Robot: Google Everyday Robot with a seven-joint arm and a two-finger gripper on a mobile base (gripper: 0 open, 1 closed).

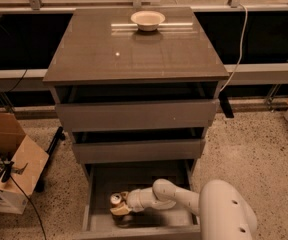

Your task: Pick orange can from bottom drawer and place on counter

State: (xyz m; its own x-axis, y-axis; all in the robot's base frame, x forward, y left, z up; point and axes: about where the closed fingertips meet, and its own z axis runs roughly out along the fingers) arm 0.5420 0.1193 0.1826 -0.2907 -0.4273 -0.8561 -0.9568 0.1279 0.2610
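The orange can [116,200] stands upright in the left part of the open bottom drawer [100,183], its silver top showing. My gripper [120,204] reaches into the drawer from the right on a white arm [169,196], and its fingers sit right at the can, around or against it. The counter [134,49] is the glossy top of the cabinet, far above the gripper.
A white bowl [147,19] sits at the back of the counter. The top drawer [136,115] and middle drawer [138,150] are partly pulled out above the arm. Cardboard boxes [9,169] and cables lie on the floor at left.
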